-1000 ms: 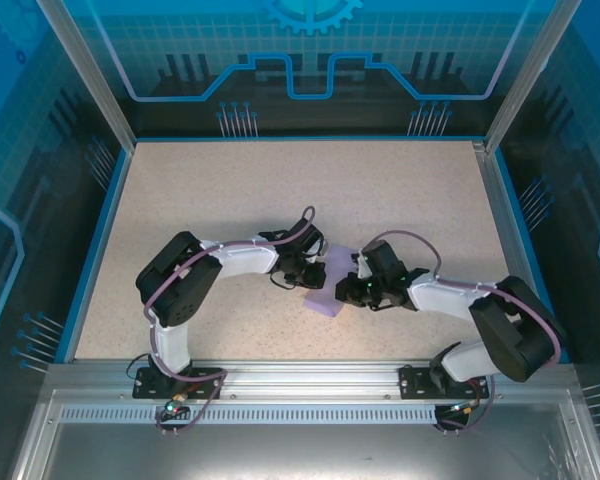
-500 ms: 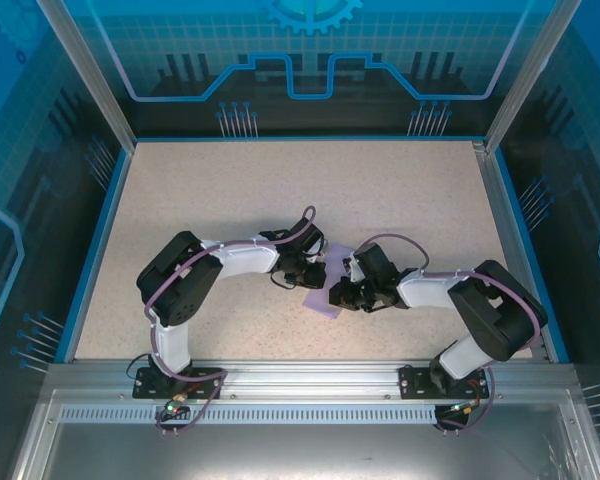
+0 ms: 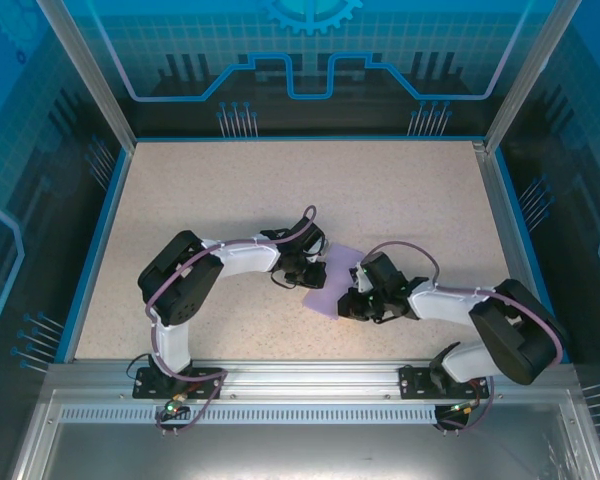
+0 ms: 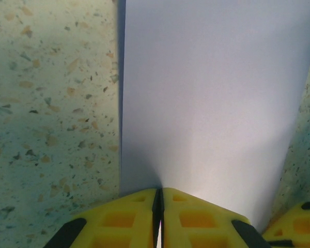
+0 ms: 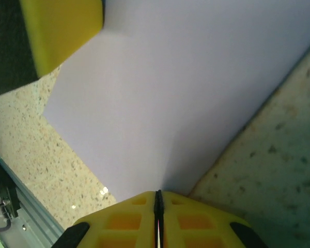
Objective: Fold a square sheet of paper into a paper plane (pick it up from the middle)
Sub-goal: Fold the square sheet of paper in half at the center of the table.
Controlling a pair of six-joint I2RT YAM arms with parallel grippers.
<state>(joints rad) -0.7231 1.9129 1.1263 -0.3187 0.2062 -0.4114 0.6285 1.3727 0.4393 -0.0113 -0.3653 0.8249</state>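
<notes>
From above, both arms were bent in toward each other over the near half of the table (image 3: 230, 200), about midway between its left and right edges. The square sheet of paper (image 3: 330, 285) sat between them, a small lavender patch lying on the diagonal. The left gripper (image 3: 314, 272) met its left side, and the right gripper (image 3: 352, 300) met its right side, closer to the near edge. That high view couldn't settle the jaws, because both heads were dark lumps against the paper.

The left wrist camera filled that in. The left gripper (image 4: 160, 194) had its two yellow fingers (image 4: 129, 212) pressed together with only a hairline seam between them. The sheet (image 4: 206, 93) ran straight out of that seam, pinched at its edge. A thin dark shadow lined the sheet's left edge against the speckled table (image 4: 51, 103). Another yellow finger (image 4: 299, 225) peeked in at the lower right, just beside the paper.

The right wrist camera told the story from the other side. The right gripper (image 5: 158, 195) was shut and pressing along the paper's edge, and the sheet (image 5: 170, 88) fanned away from it. One corner of the sheet pointed toward the metal rail (image 5: 20, 206) at the table's near edge, which the left wrist view never caught. A yellow finger block (image 5: 62, 31) showed at the top left, at the sheet's far side.
</notes>
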